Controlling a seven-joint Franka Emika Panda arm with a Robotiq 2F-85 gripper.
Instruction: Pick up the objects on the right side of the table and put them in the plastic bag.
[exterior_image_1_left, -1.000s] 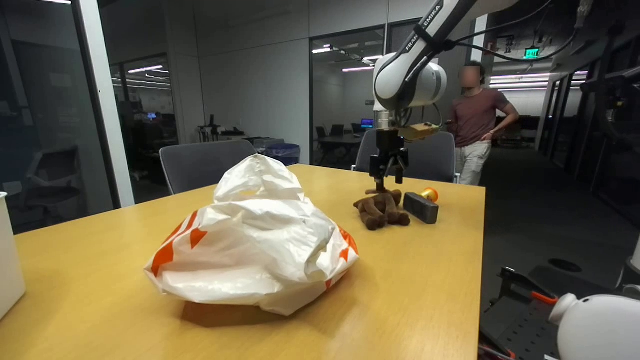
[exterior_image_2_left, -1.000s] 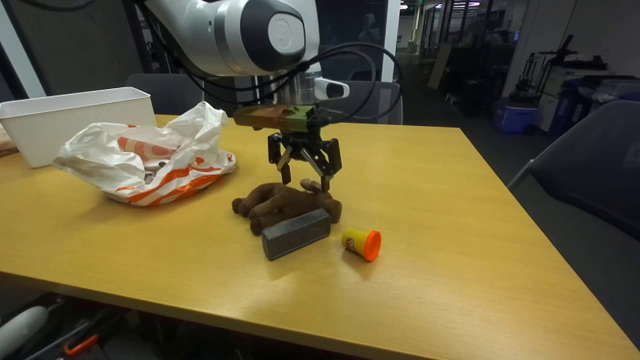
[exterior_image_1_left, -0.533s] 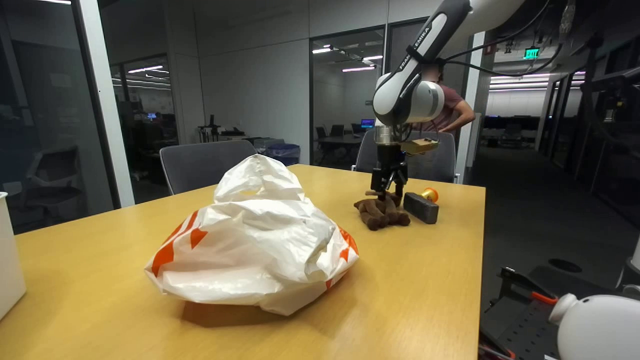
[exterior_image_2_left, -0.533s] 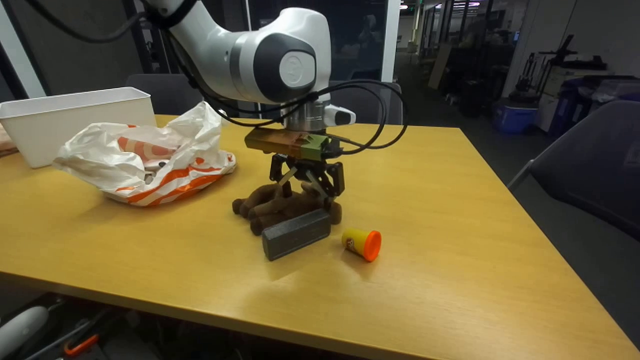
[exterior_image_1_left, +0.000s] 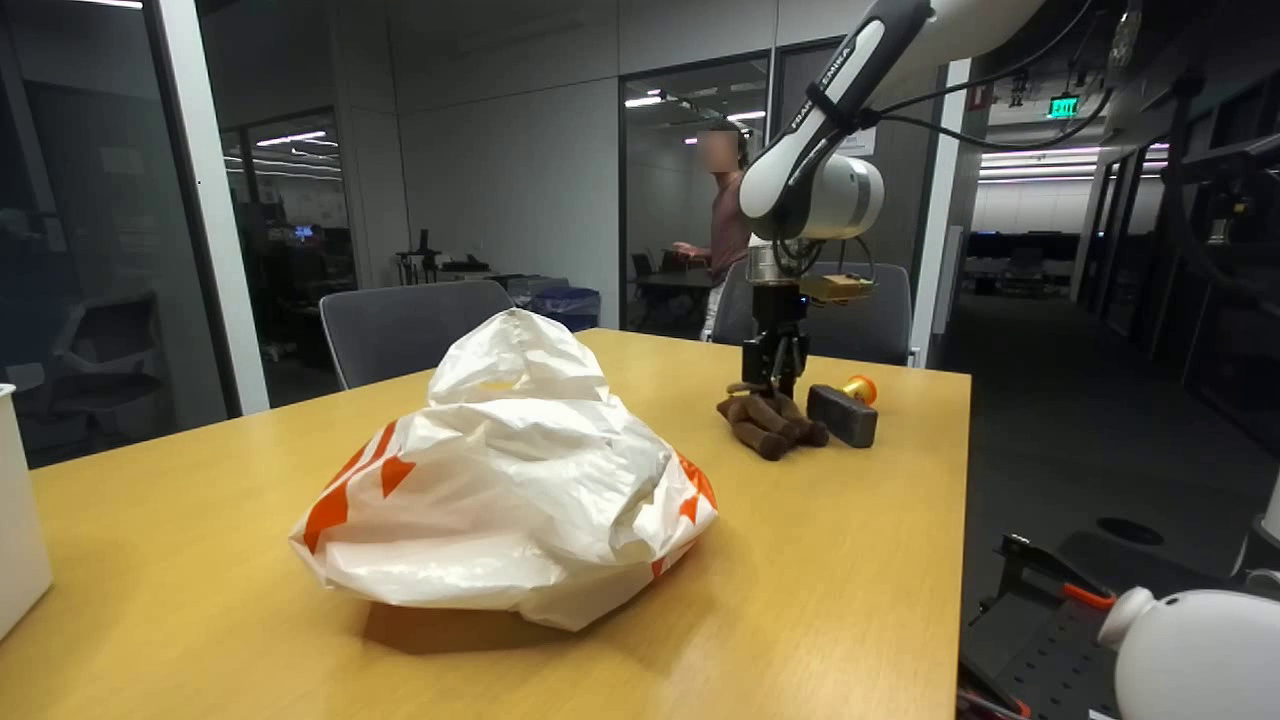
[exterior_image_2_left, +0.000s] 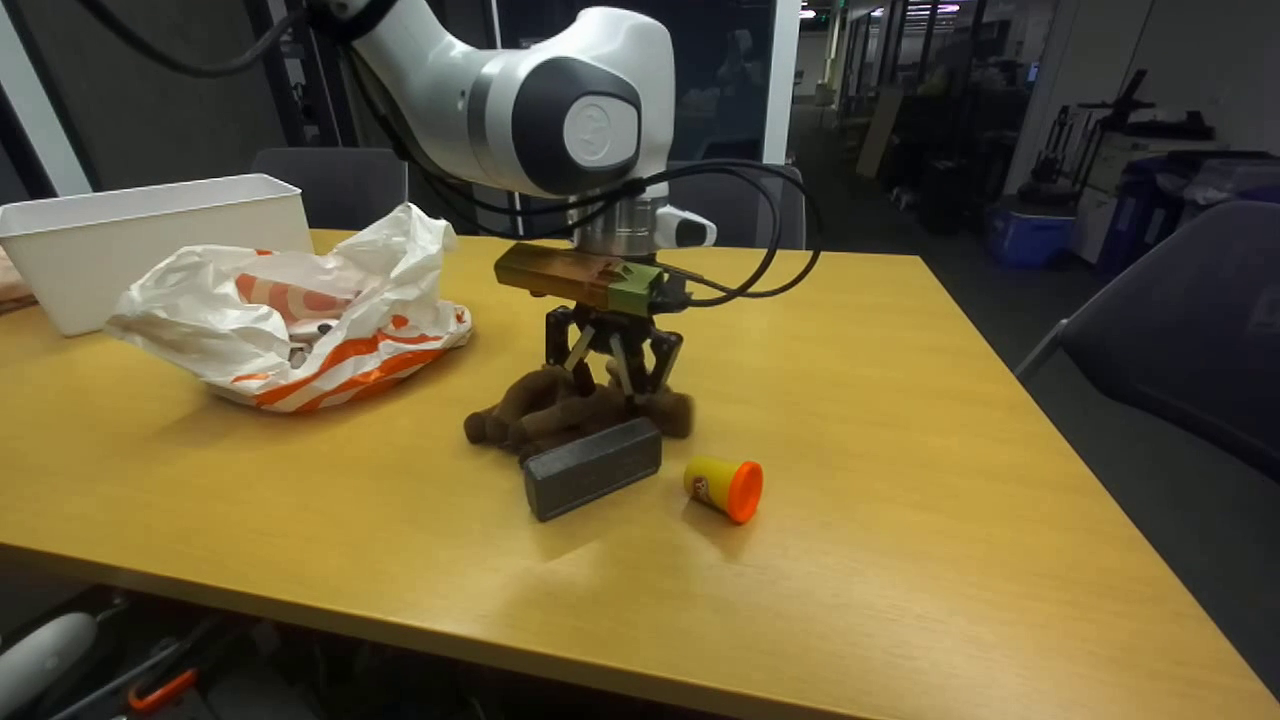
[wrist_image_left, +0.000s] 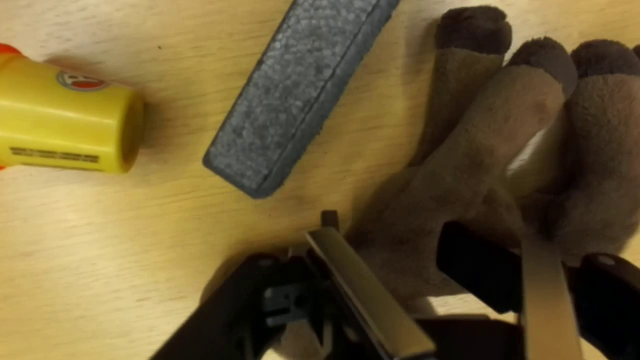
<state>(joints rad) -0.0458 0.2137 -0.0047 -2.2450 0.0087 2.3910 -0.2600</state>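
Lying nearest on the wooden table (exterior_image_2_left: 900, 580), in an exterior view, are the yellow Play-Doh tub (exterior_image_2_left: 712, 482), tipped on its side at about four o'clock from the gripper (exterior_image_2_left: 612, 394), and the dark grey block (exterior_image_2_left: 593, 468), at six o'clock. Just beyond the block is the brown plush animal (exterior_image_2_left: 578, 412); the wrist view shows a gap of wood between the two. The gripper points downward and its two fingers are closing around the plush animal, so it is not yet grasped. Farther, at nine o'clock, the white plastic bag (exterior_image_2_left: 345, 370) with orange stripes sits crumpled, and behind it, toward ten o'clock, stands the white bin (exterior_image_2_left: 120, 245). Farthest, in an exterior view, a person (exterior_image_1_left: 730, 225) is seen between eleven and twelve o'clock.
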